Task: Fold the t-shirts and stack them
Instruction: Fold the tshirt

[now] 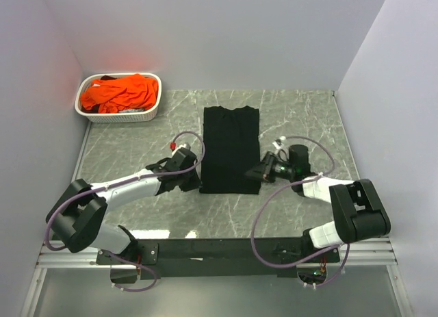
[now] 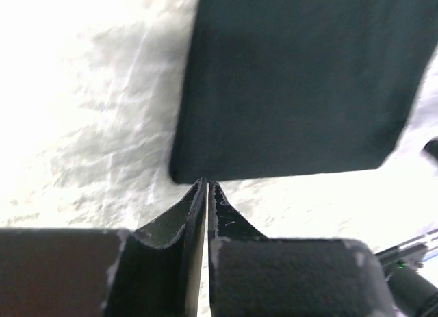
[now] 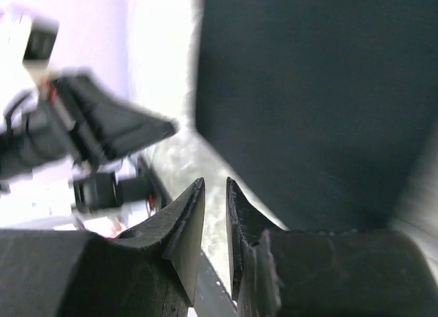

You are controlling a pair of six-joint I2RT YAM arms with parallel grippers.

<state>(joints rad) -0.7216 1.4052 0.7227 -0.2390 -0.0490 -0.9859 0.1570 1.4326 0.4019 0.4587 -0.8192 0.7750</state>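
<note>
A black t-shirt (image 1: pixel 230 149) lies flat on the table, folded into a long upright rectangle. Several orange t-shirts (image 1: pixel 122 92) are heaped in the basket at the back left. My left gripper (image 1: pixel 194 176) is at the shirt's near left corner. In the left wrist view the gripper (image 2: pixel 207 183) is shut, its tips touching the edge of the black shirt (image 2: pixel 301 84), with no cloth seen between them. My right gripper (image 1: pixel 254 173) is at the near right corner. In the right wrist view it (image 3: pixel 215 185) is open by a narrow gap over bare table beside the black shirt (image 3: pixel 315 98).
A white latticed basket (image 1: pixel 116 116) stands in the back left corner against the walls. Grey marble tabletop (image 1: pixel 130 149) surrounds the shirt. The left arm (image 3: pixel 82 132) shows blurred in the right wrist view. Walls close in the left, back and right sides.
</note>
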